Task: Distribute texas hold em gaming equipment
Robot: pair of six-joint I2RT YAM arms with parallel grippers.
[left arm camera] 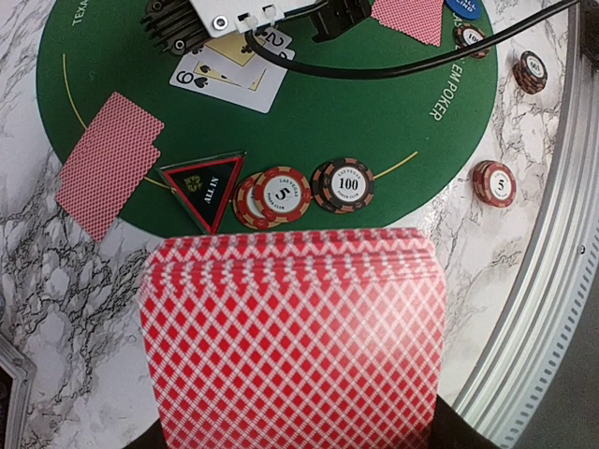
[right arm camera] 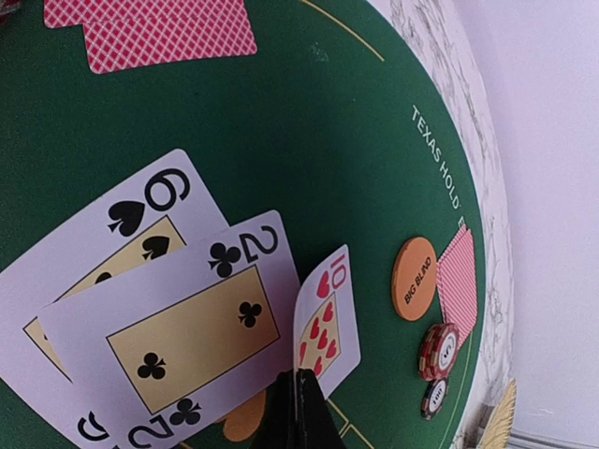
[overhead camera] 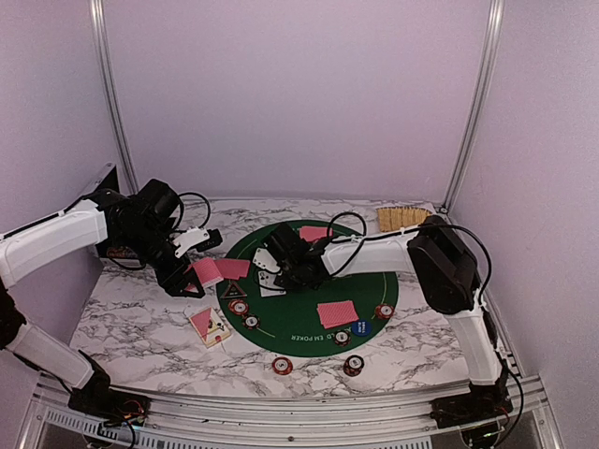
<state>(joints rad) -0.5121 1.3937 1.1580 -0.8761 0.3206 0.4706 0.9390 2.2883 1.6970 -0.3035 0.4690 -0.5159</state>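
Near edge: a metal rail (left arm camera: 552,309) borders the marble table (overhead camera: 140,327). Two small stacks of chips (overhead camera: 283,365) lie off the mat, just inside the rail.
Left gripper (overhead camera: 195,281): clamped on the deck of red-backed cards (left arm camera: 295,337), carried above the marble just left of the green mat (overhead camera: 299,304).
Mat, near rim: the triangular ALL IN button (left arm camera: 208,187), the 5 chips (left arm camera: 281,192) and the 100 chip (left arm camera: 343,184) sit in a row, each just beside the next.
Right gripper (right arm camera: 299,412): tips pressed together on the lower edge of the ten of hearts (right arm camera: 323,313). The card is tilted up off the felt.
Face-up row: the two of clubs (right arm camera: 187,327) overlaps the six of spades (right arm camera: 122,243); the ten stands at the two's edge.
Step in hand (judged): laying the third face-up card.
Procedure: lower the ten until it lies flat, with its index clear of the two. Release only then. Lift straight up so the row is not dragged. Hold the deck level meanwhile.
Mat, far side: the orange BIG BLIND button (right arm camera: 413,278) lies just beside a face-down card (right arm camera: 457,281).
Far corner: the straw tray (overhead camera: 402,218) sits off the mat.
Surface: white marble with grey veins, with green felt on top.
Room: plain lilac walls with aluminium uprights (overhead camera: 112,94).
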